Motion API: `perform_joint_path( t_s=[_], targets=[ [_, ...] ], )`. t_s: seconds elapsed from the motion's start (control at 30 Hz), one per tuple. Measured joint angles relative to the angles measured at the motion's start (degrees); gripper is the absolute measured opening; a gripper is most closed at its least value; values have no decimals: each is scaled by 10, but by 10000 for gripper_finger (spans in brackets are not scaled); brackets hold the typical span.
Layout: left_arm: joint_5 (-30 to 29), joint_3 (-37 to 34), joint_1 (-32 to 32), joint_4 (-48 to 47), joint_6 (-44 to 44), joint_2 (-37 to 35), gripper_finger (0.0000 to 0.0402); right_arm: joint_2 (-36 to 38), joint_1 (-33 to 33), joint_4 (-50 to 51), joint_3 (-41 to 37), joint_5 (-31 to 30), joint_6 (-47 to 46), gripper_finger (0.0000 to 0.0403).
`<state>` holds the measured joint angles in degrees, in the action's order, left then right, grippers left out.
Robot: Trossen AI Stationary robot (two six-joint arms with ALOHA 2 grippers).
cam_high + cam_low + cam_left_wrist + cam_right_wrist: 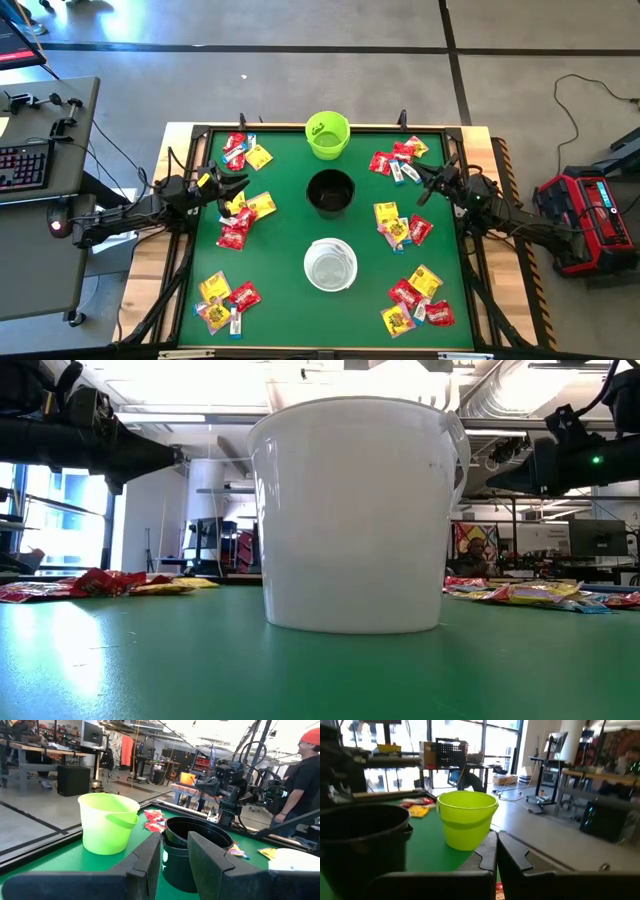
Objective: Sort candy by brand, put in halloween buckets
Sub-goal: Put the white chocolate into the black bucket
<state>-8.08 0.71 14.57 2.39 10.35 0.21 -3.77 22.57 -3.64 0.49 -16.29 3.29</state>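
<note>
Three halloween buckets stand in a row down the middle of the green table: a lime green one (327, 135) at the far end, a black one (330, 193) in the middle and a white one (330, 264) nearest, which fills the low view (355, 520). Candy in red, yellow and blue-white wrappers lies in piles along the left side (243, 215) and the right side (402, 225). My left gripper (240, 187) hovers level over the left side, open and with nothing in it (174, 855). My right gripper (425, 190) hovers level over the right side, shut and holding nothing (496, 852).
More candy piles lie at far left (240, 152), near left (225, 300), far right (398, 160) and near right (418, 300). A raised dark frame (190, 130) rims the table. A person (305, 775) stands beyond the right side, and a desk with a keyboard (25, 165) is off to the left.
</note>
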Motion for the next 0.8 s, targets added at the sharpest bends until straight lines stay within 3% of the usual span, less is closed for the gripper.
perform_joint_path(
  t_s=[0.53,0.63,0.8],
  targets=[
    [0,0,0,0,0,0,89,0,0,-49,0,4,16,0],
    [0,0,0,0,0,0,89,0,0,-53,0,5,-16,0],
    [0,0,0,0,0,0,89,0,0,-55,0,47,-46,0]
  ],
)
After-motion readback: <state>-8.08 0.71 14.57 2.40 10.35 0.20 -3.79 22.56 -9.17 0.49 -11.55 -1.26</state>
